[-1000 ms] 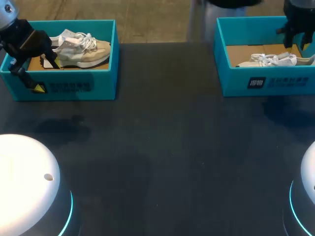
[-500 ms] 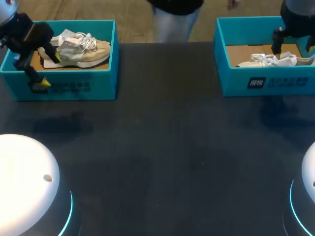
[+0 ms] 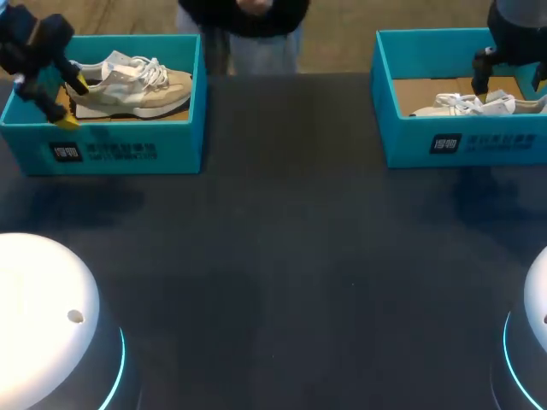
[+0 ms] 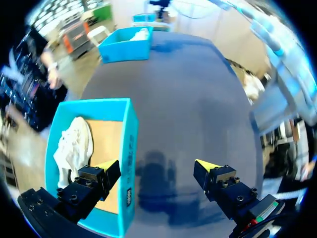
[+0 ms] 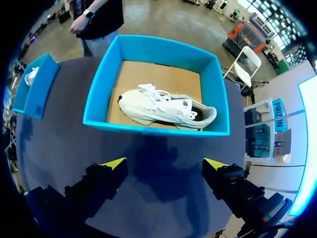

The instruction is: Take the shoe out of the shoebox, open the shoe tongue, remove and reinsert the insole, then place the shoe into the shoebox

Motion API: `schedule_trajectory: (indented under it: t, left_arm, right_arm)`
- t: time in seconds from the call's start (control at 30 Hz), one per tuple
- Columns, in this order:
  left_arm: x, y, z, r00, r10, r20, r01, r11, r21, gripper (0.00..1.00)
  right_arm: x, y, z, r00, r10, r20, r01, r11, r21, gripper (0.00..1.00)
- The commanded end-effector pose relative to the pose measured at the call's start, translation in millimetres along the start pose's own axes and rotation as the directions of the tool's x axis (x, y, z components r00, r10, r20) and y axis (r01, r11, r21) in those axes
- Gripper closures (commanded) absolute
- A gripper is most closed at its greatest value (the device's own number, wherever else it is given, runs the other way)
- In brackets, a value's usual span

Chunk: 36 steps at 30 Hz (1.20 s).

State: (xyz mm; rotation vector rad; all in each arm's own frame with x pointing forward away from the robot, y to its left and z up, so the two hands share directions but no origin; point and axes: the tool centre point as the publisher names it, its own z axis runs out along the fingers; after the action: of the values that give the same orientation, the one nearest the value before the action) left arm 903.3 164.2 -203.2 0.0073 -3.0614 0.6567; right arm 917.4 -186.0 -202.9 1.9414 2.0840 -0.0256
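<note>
A beige shoe (image 3: pixel 137 85) lies in the left teal shoebox (image 3: pixel 111 152). My left gripper (image 3: pixel 73 102) hangs open above that box's left end; in the left wrist view the left gripper (image 4: pixel 156 164) straddles the box's wall (image 4: pixel 130 148), with the shoe (image 4: pixel 74 146) lying beside one finger. A white shoe (image 3: pixel 466 104) lies in the right teal shoebox (image 3: pixel 461 141). My right gripper (image 3: pixel 508 75) is above it, open and holding nothing. In the right wrist view the right gripper (image 5: pixel 165 163) stands open, well above the white shoe (image 5: pixel 166 106) in its box (image 5: pixel 148 126).
Dark tabletop (image 3: pixel 291 256) stretches between the two boxes and toward me. Two white rounded arm bases (image 3: pixel 43 325) sit at the near corners. From the left wrist, the right box (image 4: pixel 126 47) shows far across the table.
My right gripper has opened above the white shoe, which stays in its box. My left gripper has moved up and to the far left, over the box's end.
</note>
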Motion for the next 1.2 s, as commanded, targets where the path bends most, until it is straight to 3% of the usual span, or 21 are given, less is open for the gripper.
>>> schedule_trajectory:
  t: [0.03, 0.67, 0.83, 0.97, 1.2]
  left_arm:
    - [-7.1, 12, -8, 0.955, 0.291, -0.062, -0.292, 0.956, -0.018, 0.00]
    - [-6.7, 18, -9, 0.944, 0.319, -0.085, -0.321, 0.947, -0.012, 0.00]
    - [-23.8, 45, -28, 0.843, 0.538, -0.028, -0.538, 0.843, -0.001, 0.00]
    - [-46.3, 66, -35, 0.725, 0.679, -0.118, -0.680, 0.732, 0.034, 0.00]
    - [-88.4, 88, -30, 0.554, 0.802, -0.226, -0.822, 0.569, 0.006, 0.00]
  right_arm:
    - [0.2, -0.9, 0, 1.000, 0.001, 0.001, -0.001, 1.000, -0.002, 0.00]
    - [0.2, -0.9, 0, 1.000, 0.001, 0.001, -0.001, 1.000, -0.002, 0.00]
    - [0.2, -0.9, 0, 1.000, 0.001, 0.001, -0.001, 1.000, -0.002, 0.00]
    - [0.2, -0.9, 0, 1.000, 0.001, 0.001, -0.001, 1.000, -0.002, 0.00]
    - [0.2, -0.9, 0, 1.000, 0.001, 0.001, -0.001, 1.000, -0.002, 0.00]
